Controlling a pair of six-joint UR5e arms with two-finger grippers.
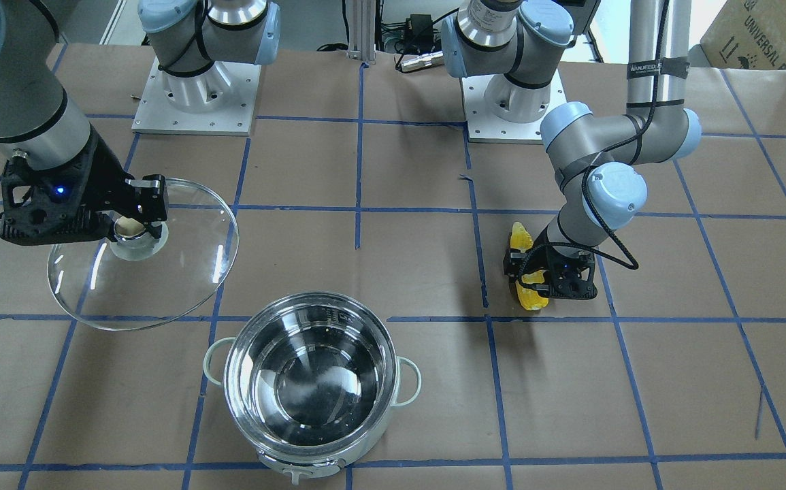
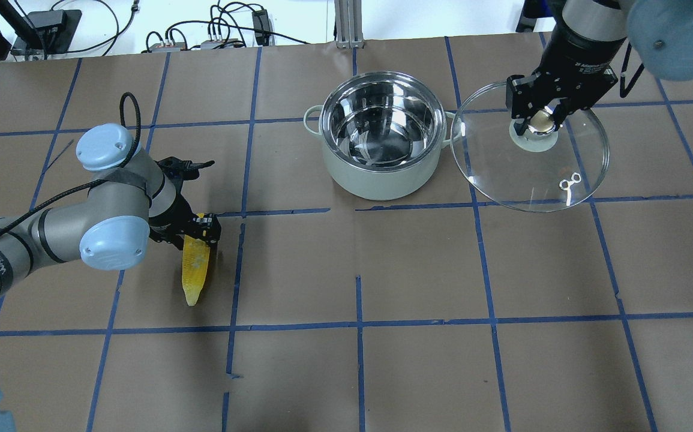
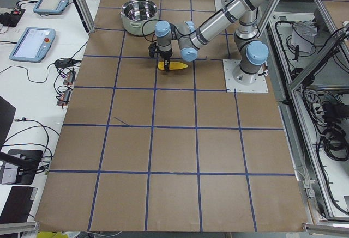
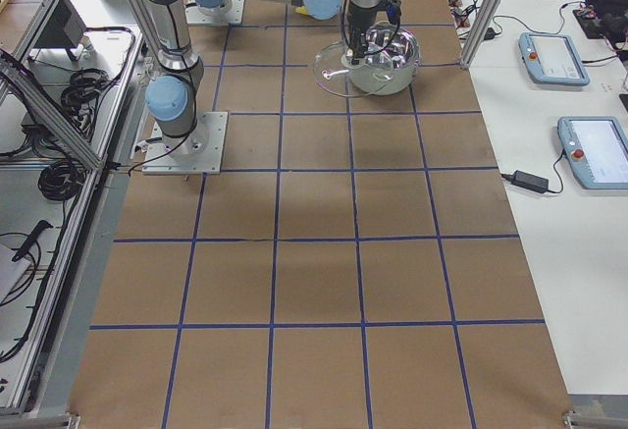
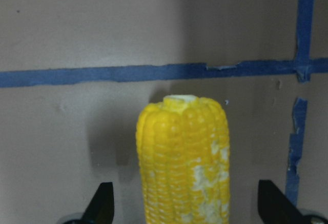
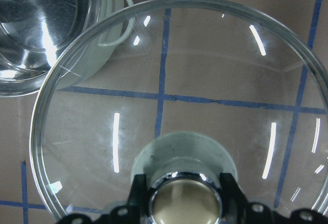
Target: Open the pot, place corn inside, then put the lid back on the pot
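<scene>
The steel pot [image 2: 382, 180] stands open and empty at the table's far middle; it also shows in the front view [image 1: 311, 381]. My right gripper [image 2: 540, 120] is shut on the knob [image 6: 184, 203] of the glass lid [image 2: 532, 174] and holds it tilted beside the pot, on its right in the overhead view. The lid is clear of the pot [image 6: 41, 29]. The yellow corn [image 2: 195, 264] lies on the table to the left. My left gripper [image 2: 199, 231] is open, its fingers [image 5: 102, 203] on either side of the cob's thick end [image 5: 184, 157], with gaps.
Brown paper with a blue tape grid covers the table [image 2: 418, 270]. The two arm bases [image 1: 195, 88] stand at the robot's edge. Tablets and cables [image 4: 554, 56] lie on the side bench beyond the table edge.
</scene>
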